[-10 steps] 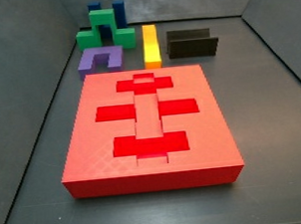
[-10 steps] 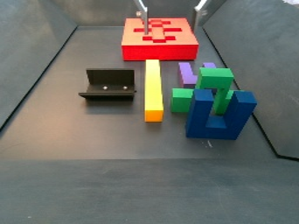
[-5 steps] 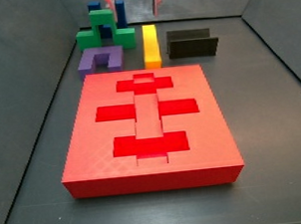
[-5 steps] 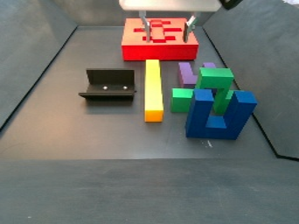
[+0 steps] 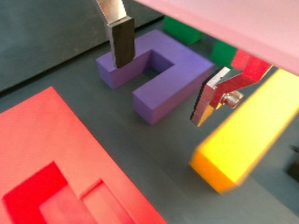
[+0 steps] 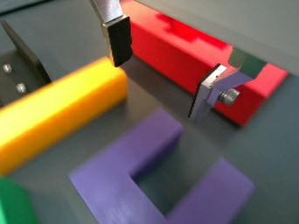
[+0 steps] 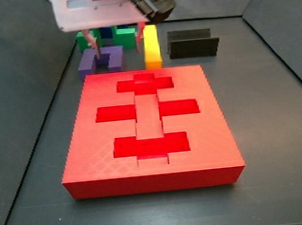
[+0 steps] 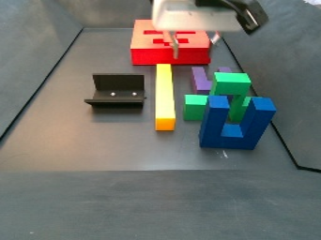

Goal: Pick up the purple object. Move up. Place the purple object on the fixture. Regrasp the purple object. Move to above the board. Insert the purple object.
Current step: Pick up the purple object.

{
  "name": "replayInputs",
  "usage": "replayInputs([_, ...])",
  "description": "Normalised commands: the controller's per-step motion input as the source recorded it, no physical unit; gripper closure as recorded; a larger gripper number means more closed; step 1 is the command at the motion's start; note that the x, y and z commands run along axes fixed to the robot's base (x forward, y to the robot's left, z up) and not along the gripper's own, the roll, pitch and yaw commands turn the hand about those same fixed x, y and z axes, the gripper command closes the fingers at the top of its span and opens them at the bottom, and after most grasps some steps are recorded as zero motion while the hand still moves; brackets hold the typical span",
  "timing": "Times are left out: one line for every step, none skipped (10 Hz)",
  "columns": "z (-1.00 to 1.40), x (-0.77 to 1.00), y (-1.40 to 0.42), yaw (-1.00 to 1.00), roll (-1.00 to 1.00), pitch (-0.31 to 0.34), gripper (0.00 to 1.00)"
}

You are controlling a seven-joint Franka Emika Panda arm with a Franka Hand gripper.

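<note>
the gripper (image 5: 163, 68) hangs low over the purple object (image 5: 160, 73), fingers spread wide with nothing between them but air. the purple object lies flat on the floor, just beyond the far edge of the board (image 7: 148, 125) in a side view and just beside the yellow bar (image 5: 247, 127). in a wrist view one finger (image 5: 121, 38) sits at the purple object's inner gap and its partner off the outer flank toward the yellow bar, so it looks like the next move is straight down.

One pincer (image 5: 163, 74), purple object (image 5: 163, 74), board (image 7: 148, 125), fixture (image 8: 116, 92), yellow bar (image 8: 163, 96), green block (image 8: 221, 94), blue block (image 8: 236, 122)
</note>
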Motion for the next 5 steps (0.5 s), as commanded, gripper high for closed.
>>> replayInputs([-0.18,-0.25,0.12,-0.05,0.03,-0.094,0.0])
replayInputs([-0.11,-0.13,0.09,-0.22,0.07,-0.076,0.0])
replayInputs([-0.01,0.0,0.05,-0.31,0.07,-0.046,0.0])
replayInputs([-0.02,0.07,0.1,-0.37,0.05,-0.007,0.0])
replayInputs([-0.21,0.0,0.07,-0.26,0.0,-0.076,0.0])
